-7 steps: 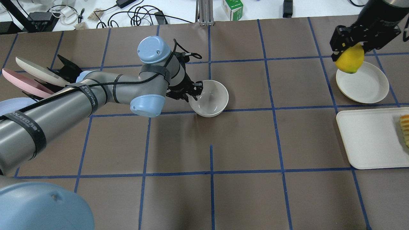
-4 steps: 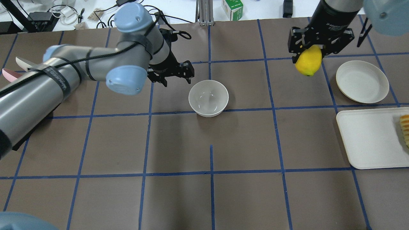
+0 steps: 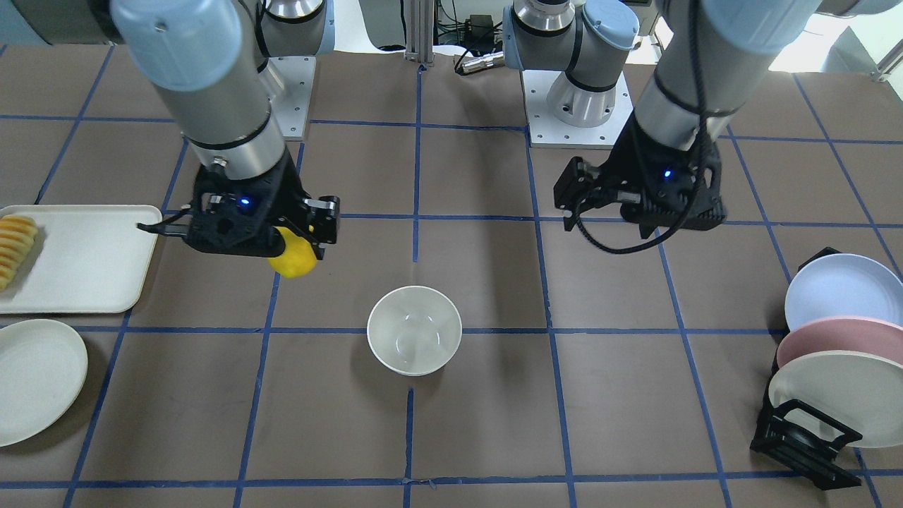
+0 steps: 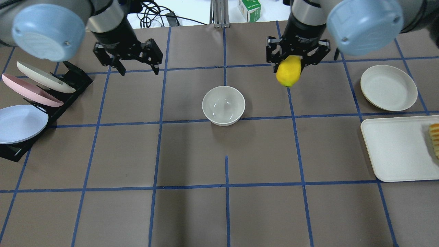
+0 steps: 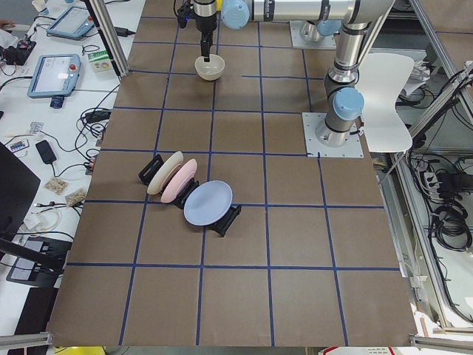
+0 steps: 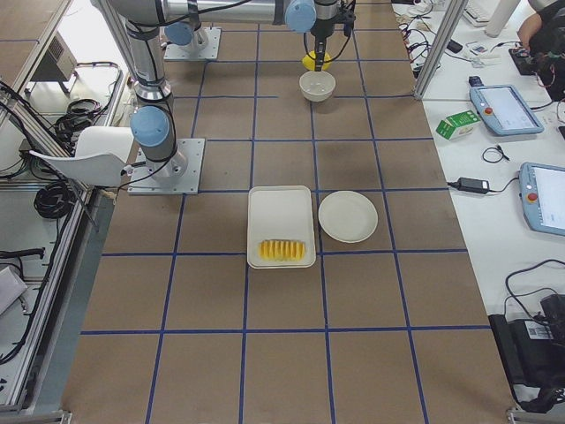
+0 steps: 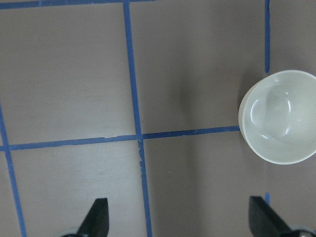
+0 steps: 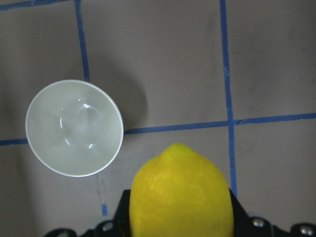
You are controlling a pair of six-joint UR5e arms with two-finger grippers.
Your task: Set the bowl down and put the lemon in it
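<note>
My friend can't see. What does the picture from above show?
The right gripper holds a yellow lemon in the air, to the right of an empty white bowl on the brown table. The left gripper hangs open and empty near a rack of plates.

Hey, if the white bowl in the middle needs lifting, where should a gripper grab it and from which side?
Probably its rim, from straight above: one finger inside, one outside. The bowl stands upright and empty, its round wall likely too wide to span. The side nearer the open left gripper suits, since the right gripper holds the lemon.
</note>
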